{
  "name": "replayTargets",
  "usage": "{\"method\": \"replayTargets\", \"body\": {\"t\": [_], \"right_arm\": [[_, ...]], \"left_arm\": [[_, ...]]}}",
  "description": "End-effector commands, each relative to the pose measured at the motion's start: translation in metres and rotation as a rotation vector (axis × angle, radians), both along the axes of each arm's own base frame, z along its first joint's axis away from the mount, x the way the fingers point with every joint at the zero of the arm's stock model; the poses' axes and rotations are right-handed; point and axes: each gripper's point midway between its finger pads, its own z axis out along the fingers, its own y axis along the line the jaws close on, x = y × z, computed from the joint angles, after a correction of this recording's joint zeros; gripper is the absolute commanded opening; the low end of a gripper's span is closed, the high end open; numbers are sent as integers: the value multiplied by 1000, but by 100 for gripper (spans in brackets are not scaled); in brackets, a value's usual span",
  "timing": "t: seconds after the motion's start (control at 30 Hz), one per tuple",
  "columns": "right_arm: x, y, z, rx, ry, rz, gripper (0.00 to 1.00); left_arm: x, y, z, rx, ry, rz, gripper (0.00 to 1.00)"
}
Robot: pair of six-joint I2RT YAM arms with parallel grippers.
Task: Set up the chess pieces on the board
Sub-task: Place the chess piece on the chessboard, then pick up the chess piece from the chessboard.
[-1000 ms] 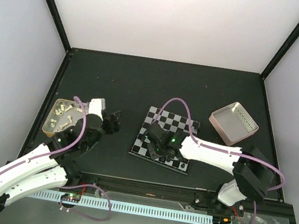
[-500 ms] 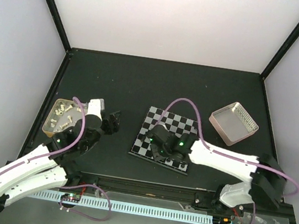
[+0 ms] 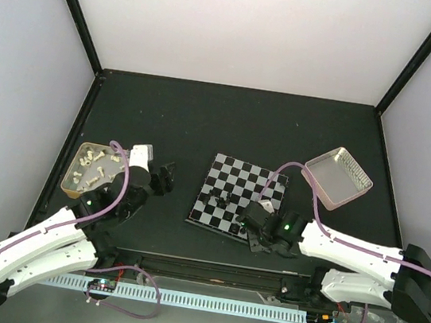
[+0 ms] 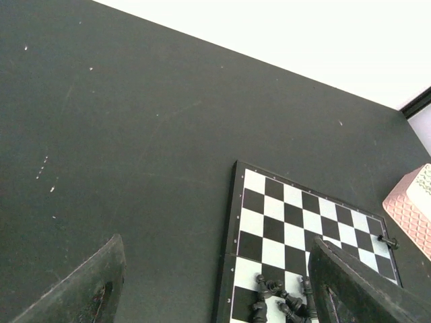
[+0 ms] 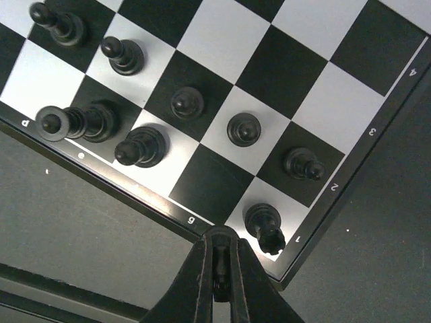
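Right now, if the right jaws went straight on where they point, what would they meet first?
Probably the board's near rim, beside the corner chess piece; depth is unclear.

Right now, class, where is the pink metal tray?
Top view: the pink tray sits right of the chessboard, just past its far right corner, not touching it.

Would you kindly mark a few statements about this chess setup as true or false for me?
1. The right gripper is shut. True.
2. The left gripper grips a chess piece. False: it is open and empty, over the table beside the board.
3. Black chess pieces stand on the board. True.
4. The tan tray holds black pieces. False: it holds white pieces.
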Motion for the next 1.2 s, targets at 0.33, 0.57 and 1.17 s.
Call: {"method": "replayTargets", "body": {"t": [0.33, 0.57, 1.17], "right_arm": [[22, 12, -12, -34, -59, -31, 1], [25, 13, -18, -59, -62, -31, 2], [66, 33, 77, 158, -251, -71, 37]], "left_arm": [[1, -3, 3, -29, 6, -3, 76], [0, -1, -1, -22, 17, 5, 76], [2, -4, -2, -7, 16, -8, 76]]}}
